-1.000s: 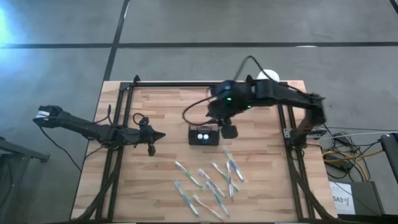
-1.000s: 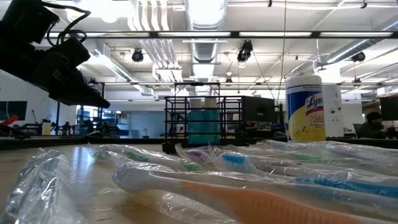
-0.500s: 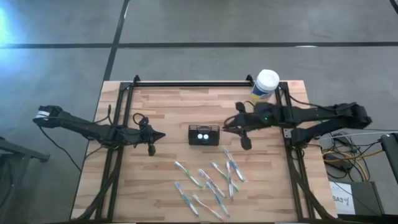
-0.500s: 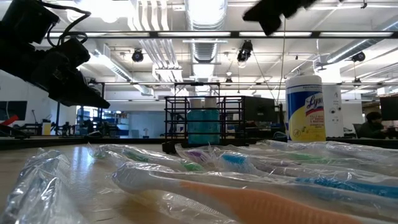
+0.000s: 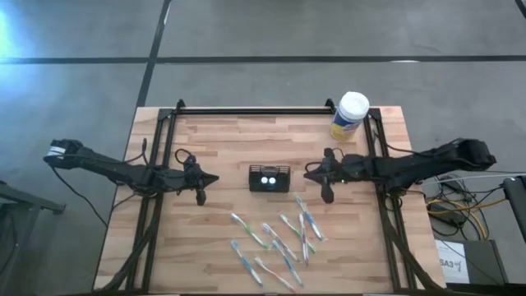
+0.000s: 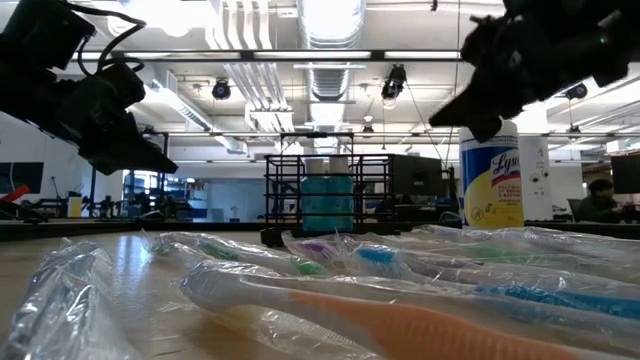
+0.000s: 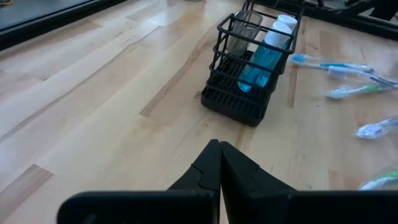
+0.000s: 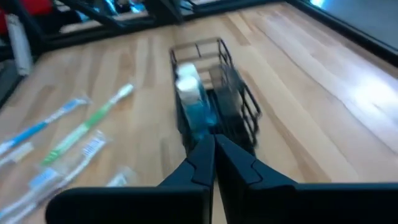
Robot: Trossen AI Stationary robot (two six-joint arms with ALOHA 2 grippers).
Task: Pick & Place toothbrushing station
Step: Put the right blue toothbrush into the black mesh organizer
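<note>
Basket (image 5: 269,178) of black wire mesh, low and rectangular, stands mid-table on pale wood planks, holding two blue bottles (image 7: 261,57) with white caps. Left gripper (image 5: 200,196) and right gripper (image 5: 327,194) flank it, apart, both clenched on nothing. Plastic-wrapped toothbrushes (image 5: 279,238) lie nearby

You get even, soft overhead light on the wooden table (image 5: 214,222), blue glare at the high view's upper left, bright ceiling lights (image 6: 330,15) washing out the low view's top, wrapped toothbrushes (image 6: 400,320) blurred in its foreground, right wrist view motion-smeared throughout.
</note>
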